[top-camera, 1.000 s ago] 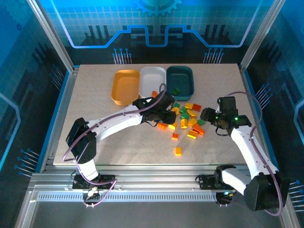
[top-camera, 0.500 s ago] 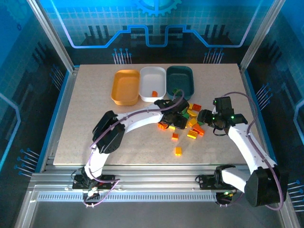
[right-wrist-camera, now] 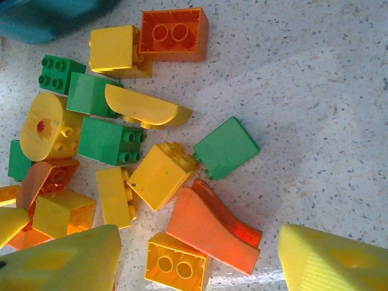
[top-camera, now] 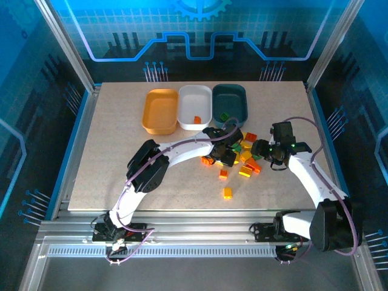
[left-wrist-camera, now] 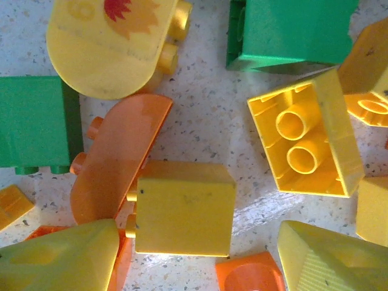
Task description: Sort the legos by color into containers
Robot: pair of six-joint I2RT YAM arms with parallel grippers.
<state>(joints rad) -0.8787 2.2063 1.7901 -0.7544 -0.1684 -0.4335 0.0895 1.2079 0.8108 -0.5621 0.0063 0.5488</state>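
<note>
The loose bricks [top-camera: 244, 156] lie in a heap on the table [top-camera: 121, 151], just in front of the dark teal tray [top-camera: 233, 97] and between the two claws. One orange brick [top-camera: 223, 174] and one yellow brick [top-camera: 227, 193] sit apart from the heap, nearer the arm bases. The orange-yellow tray [top-camera: 159, 112], the white tray [top-camera: 194, 100] and the dark teal tray stand side by side along the far part of the table. The white one holds an orange piece [top-camera: 197, 119] and the teal one a green piece [top-camera: 224, 116]. The left claw [left-wrist-camera: 197, 248] hangs over the heap's left side with its fingers [left-wrist-camera: 60, 257] spread, pinching nothing. A square yellow block [left-wrist-camera: 182, 209] lies on the table in the gap between them, and an orange curved piece [left-wrist-camera: 121, 154] beside its left edge runs under the left finger. The right claw [right-wrist-camera: 199, 245] hangs over the heap's right side, also spread and empty. An orange ramp [right-wrist-camera: 212, 233] and an upturned yellow brick [right-wrist-camera: 176, 264] lie between its fingers [right-wrist-camera: 330, 264], with a green block [right-wrist-camera: 226, 147] just beyond.
</note>
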